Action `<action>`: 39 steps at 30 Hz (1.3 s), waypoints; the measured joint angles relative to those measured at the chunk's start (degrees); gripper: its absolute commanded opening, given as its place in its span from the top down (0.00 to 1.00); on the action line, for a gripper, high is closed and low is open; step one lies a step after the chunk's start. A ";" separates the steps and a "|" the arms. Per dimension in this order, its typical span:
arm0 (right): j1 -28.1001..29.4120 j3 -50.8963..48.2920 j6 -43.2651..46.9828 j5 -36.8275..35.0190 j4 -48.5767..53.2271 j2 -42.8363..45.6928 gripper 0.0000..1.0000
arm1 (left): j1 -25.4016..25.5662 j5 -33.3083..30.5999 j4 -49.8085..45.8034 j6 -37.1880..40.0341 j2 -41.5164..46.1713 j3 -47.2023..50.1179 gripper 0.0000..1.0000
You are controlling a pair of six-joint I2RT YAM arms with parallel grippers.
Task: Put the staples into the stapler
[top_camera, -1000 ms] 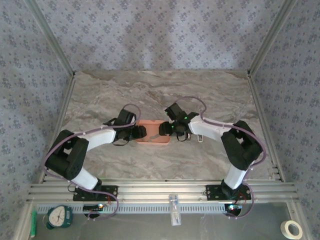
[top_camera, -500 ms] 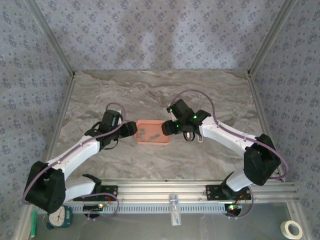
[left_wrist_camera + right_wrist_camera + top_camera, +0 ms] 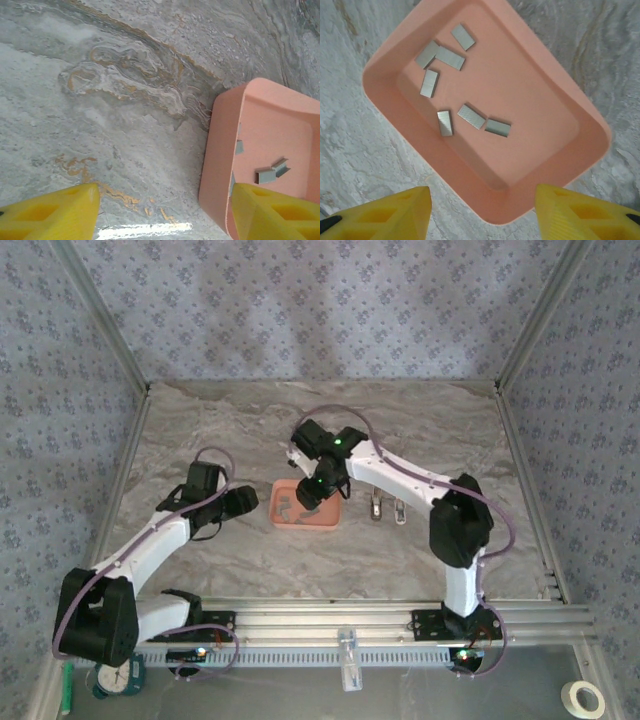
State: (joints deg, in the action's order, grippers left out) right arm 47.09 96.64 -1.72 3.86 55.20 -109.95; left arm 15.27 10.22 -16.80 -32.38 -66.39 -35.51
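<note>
Above the salmon-pink tray (image 3: 525,90), my right gripper (image 3: 480,210) hangs spread and empty, my left gripper (image 3: 162,215) likewise beside it, so nothing seems loaded yet: staples (image 3: 471,116) lie in the tray, the stapler (image 3: 375,506) on the tabletop (image 3: 250,430) nearby.

The salmon-pink rectangular plastic tray (image 3: 530,115) is open from above, but its raised walls bar any sideways reach to the thin grey metal staples (image 3: 471,116) on its floor. The black-and-white right arm (image 3: 400,472) arches over the tray's far side. The small silver-grey stapler (image 3: 376,506) lies just right of it. Left of the tray, the grey marble tabletop (image 3: 125,100) is bare.
</note>
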 measured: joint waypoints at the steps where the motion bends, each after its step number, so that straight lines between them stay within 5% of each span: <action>1: 0.04 1.38 0.09 0.04 1.29 -1.46 0.40 | -0.50 0.31 -0.04 -0.02 0.22 0.00 0.31; 18: -1.70 9.79 -19.69 0.42 6.91 -17.03 0.44 | -6.64 3.17 -1.27 1.53 -4.31 -0.35 0.31; 39: -1.70 9.79 -22.93 1.22 4.07 -19.56 0.53 | -7.41 5.07 -1.05 2.58 -8.37 -2.49 0.30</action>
State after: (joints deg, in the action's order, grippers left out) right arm 45.39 106.43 -24.64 5.08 59.27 -129.51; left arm 7.86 15.29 -17.85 -29.80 -74.76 -38.00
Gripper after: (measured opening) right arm 0.478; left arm 0.693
